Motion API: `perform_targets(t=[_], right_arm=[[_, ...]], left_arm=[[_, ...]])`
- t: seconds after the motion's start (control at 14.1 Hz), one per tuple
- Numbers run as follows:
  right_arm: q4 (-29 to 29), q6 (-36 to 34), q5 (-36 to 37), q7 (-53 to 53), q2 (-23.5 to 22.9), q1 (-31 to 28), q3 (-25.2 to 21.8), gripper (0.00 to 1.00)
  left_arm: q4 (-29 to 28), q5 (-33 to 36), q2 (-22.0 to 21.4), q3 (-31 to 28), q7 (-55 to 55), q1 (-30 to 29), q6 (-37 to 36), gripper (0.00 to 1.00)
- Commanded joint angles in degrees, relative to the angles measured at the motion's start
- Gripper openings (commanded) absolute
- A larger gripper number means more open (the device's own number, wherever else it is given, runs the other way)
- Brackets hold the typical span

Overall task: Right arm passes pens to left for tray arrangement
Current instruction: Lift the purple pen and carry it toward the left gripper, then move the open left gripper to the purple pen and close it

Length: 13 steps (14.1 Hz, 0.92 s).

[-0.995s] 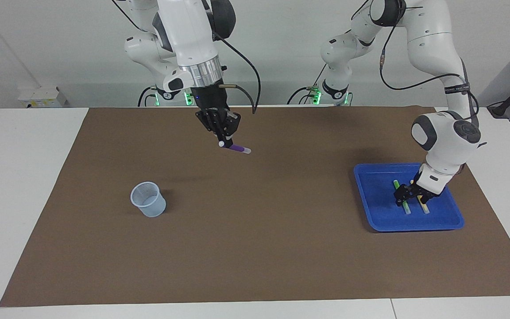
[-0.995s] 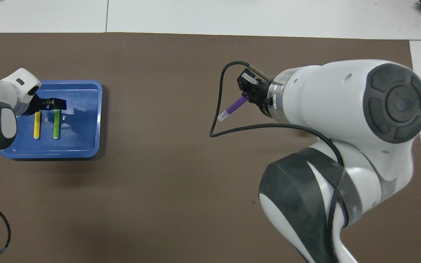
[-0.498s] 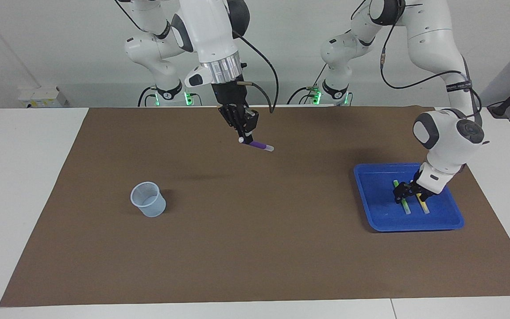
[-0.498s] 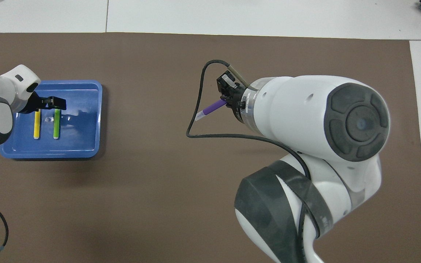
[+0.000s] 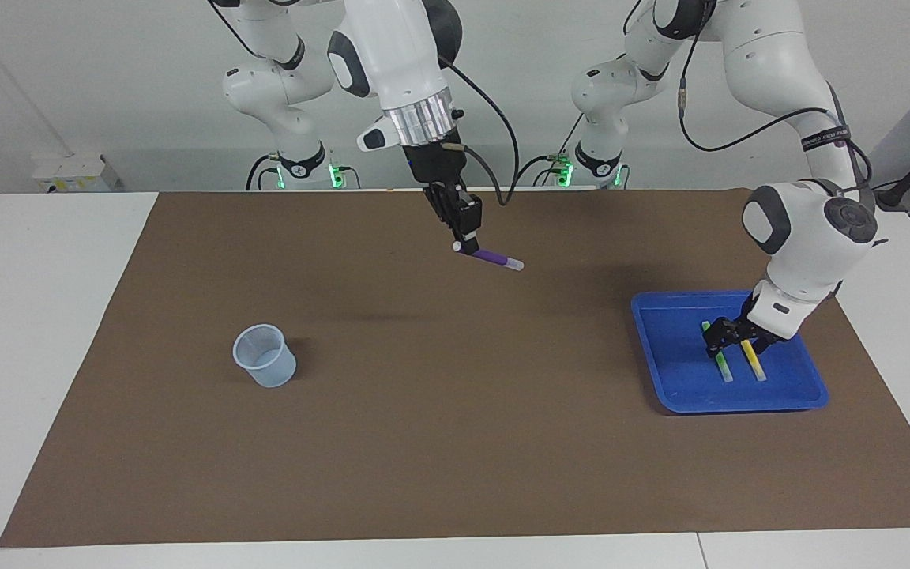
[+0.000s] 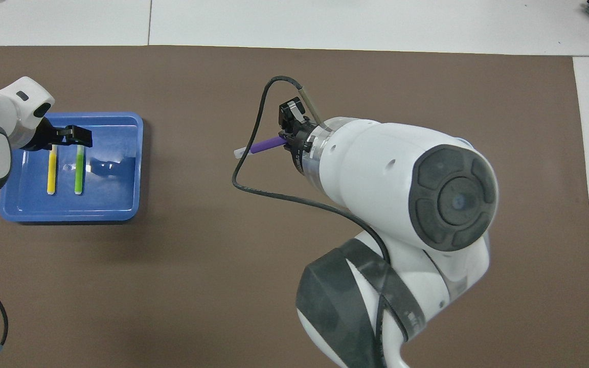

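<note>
Two pens, the yellow pen (image 5: pixel 753 359) and the green pen (image 5: pixel 719 357), already lie side by side in the blue tray (image 5: pixel 664 371) near my left arm's end of the bench. My right gripper (image 5: pixel 467 243) hangs over the mat (image 5: pixel 455 442), its fingers clenched on the purple pen (image 5: pixel 493 258), whose long axis runs roughly level with its pale free end pointing toward the tray. My left gripper (image 5: pixel 727 340) hovers low over the two tray pens; its fingers are parted. That free end is what I judge my left should take.
</note>
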State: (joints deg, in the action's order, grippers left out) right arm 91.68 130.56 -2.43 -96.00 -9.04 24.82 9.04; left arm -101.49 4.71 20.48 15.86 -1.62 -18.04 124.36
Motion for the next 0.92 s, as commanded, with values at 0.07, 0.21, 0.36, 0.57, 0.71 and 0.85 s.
perform_targets(t=[0.07,0.21,0.36,0.57,0.71,0.85], right_arm=[[-0.4,6.9,0.0,-7.7,-2.9,1.2,0.1,0.00],[-0.4,10.1,0.0,-9.8,-4.0,2.2,0.1,0.00],[-0.4,12.8,-1.1,-10.7,-4.9,2.4,0.1,0.00],[-0.3,13.9,-1.7,-10.5,-5.1,2.4,0.1,0.00],[-0.3,14.0,-1.7,-10.5,-5.1,2.5,0.1,0.00],[-0.3,14.0,-1.7,-10.4,-5.4,2.5,0.1,0.00]], left_arm=[[2.2,-6.7,-2.8,0.5,-15.3,2.1,-11.7,0.99],[3.7,-12.9,-3.1,0.6,-23.8,2.7,-16.4,0.99],[3.7,-17.0,-3.3,1.3,-29.8,2.8,-18.4,0.99],[3.8,-24.5,-4.3,1.4,-40.5,2.7,-21.2,0.99],[3.8,-28.0,-5.3,2.2,-47.1,2.8,-21.8,0.99],[3.9,-29.6,-5.8,3.3,-54.2,2.8,-21.8,0.99]])
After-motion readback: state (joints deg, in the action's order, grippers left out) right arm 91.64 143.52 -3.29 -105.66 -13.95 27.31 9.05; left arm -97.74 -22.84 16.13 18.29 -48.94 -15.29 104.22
